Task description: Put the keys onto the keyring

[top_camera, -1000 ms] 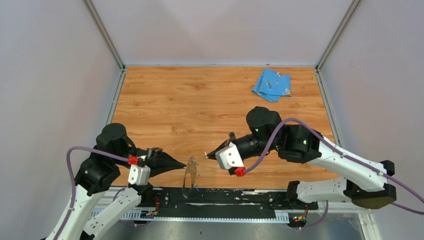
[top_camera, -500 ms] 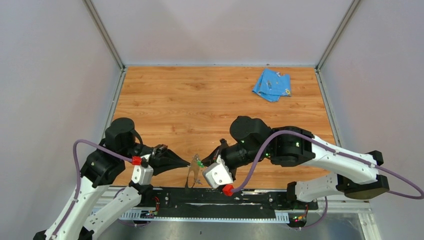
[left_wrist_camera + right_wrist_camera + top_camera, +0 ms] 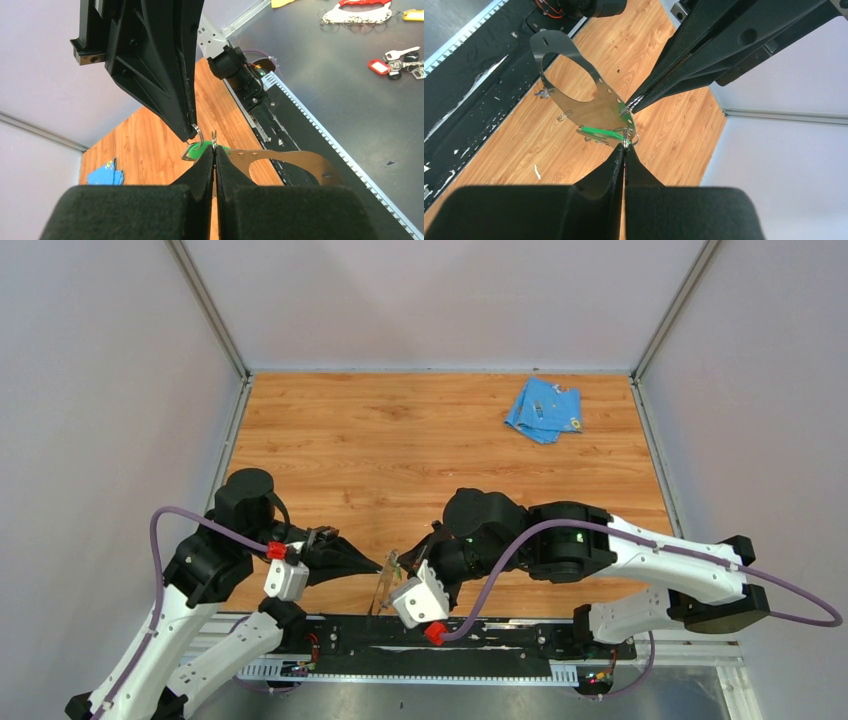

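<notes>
Wooden surface [image 3: 400, 440], pale walls around. One left tool [image 3: 214, 150] is clamped on the end of the single keyring [image 3: 596, 107], holding it off the surface near the front edge. One green key [image 3: 599, 132] sits at that end, pinched in the closed right tool [image 3: 624, 147]. One blue cloth [image 3: 543, 410] lies far back right.

Left claw [image 3: 374, 565] and right claw [image 3: 404, 558] tips together at upright keyring [image 3: 383, 588], blue cloth [image 3: 543, 410] far right
</notes>
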`<state>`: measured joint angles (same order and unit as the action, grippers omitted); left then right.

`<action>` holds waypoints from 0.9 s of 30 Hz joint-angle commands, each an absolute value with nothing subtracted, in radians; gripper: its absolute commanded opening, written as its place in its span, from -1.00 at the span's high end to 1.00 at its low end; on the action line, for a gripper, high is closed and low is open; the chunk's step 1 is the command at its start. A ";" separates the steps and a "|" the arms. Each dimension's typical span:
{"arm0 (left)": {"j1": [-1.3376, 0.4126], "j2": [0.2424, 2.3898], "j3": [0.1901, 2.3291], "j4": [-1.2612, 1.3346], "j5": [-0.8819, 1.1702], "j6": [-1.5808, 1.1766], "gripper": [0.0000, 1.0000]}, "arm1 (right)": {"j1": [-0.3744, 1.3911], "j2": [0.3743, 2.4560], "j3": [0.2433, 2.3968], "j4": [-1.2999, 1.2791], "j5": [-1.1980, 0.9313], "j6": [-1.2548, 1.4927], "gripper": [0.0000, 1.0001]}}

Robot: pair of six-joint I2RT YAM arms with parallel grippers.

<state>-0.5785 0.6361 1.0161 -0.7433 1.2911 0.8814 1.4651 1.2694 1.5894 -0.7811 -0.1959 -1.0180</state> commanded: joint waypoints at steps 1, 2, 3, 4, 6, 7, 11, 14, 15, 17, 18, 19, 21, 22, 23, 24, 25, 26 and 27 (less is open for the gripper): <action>-0.585 0.640 1.041 -0.732 1.315 0.865 1.00 | 1.488 1.272 1.604 -0.748 -0.127 -1.031 1.00; -0.585 0.641 1.041 -0.733 1.311 0.864 1.00 | 1.490 1.271 1.602 -0.745 -0.126 -1.031 1.00; -0.585 0.640 1.041 -0.732 1.309 0.864 1.00 | 1.492 1.271 1.603 -0.743 -0.127 -1.031 0.99; -0.586 0.640 1.040 -0.733 1.307 0.863 1.00 | 1.493 1.270 1.600 -0.739 -0.126 -1.030 1.00; -0.585 0.639 1.041 -0.732 1.304 0.861 1.00 | 1.497 1.268 1.598 -0.737 -0.126 -1.030 1.00; -0.584 0.639 1.041 -0.734 1.302 0.861 1.00 | 1.499 1.266 1.597 -0.736 -0.128 -1.032 0.99; -0.585 0.645 1.045 -0.734 1.298 0.858 1.00 | 1.506 1.261 1.593 -0.739 -0.133 -1.035 0.99; -0.586 0.646 1.049 -0.734 1.296 0.856 1.00 | 1.508 1.260 1.592 -0.749 -0.141 -1.040 0.99; -0.586 0.646 1.051 -0.734 1.295 0.855 1.00 | 1.509 1.261 1.592 -0.753 -0.143 -1.041 0.99; -0.584 0.644 1.051 -0.734 1.292 0.851 1.00 | 1.509 1.261 1.592 -0.762 -0.146 -1.044 0.99; -0.586 0.645 1.051 -0.734 1.292 0.849 1.00 | 1.511 1.260 1.592 -0.765 -0.150 -1.044 0.99; -0.585 0.646 1.051 -0.734 1.291 0.847 1.00 | 1.512 1.259 1.592 -0.768 -0.155 -1.047 0.99; -0.585 0.645 1.051 -0.734 1.290 0.846 1.00 | 1.514 1.260 1.591 -0.774 -0.159 -1.053 0.99; -0.585 0.645 1.051 -0.734 1.288 0.845 1.00 | 1.514 1.260 1.591 -0.778 -0.158 -1.056 1.00; -0.585 0.645 1.051 -0.734 1.287 0.844 1.00 | 1.514 1.261 1.590 -0.781 -0.157 -1.057 1.00; -0.585 0.645 1.051 -0.733 1.286 0.842 1.00 | 1.515 1.259 1.589 -0.782 -0.158 -1.058 0.99; -0.585 0.644 1.052 -0.733 1.286 0.841 1.00 | 1.516 1.258 1.591 -0.782 -0.159 -1.061 0.99; -0.585 0.643 1.051 -0.734 1.285 0.840 1.00 | 1.517 1.257 1.593 -0.782 -0.162 -1.061 1.00; -0.584 0.643 1.050 -0.733 1.283 0.839 1.00 | 1.519 1.256 1.594 -0.782 -0.165 -1.062 1.00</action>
<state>-0.5785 0.6407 1.0267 -0.7433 1.2789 0.8505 1.4975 1.2724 1.5894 -0.7574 -0.1562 -1.0412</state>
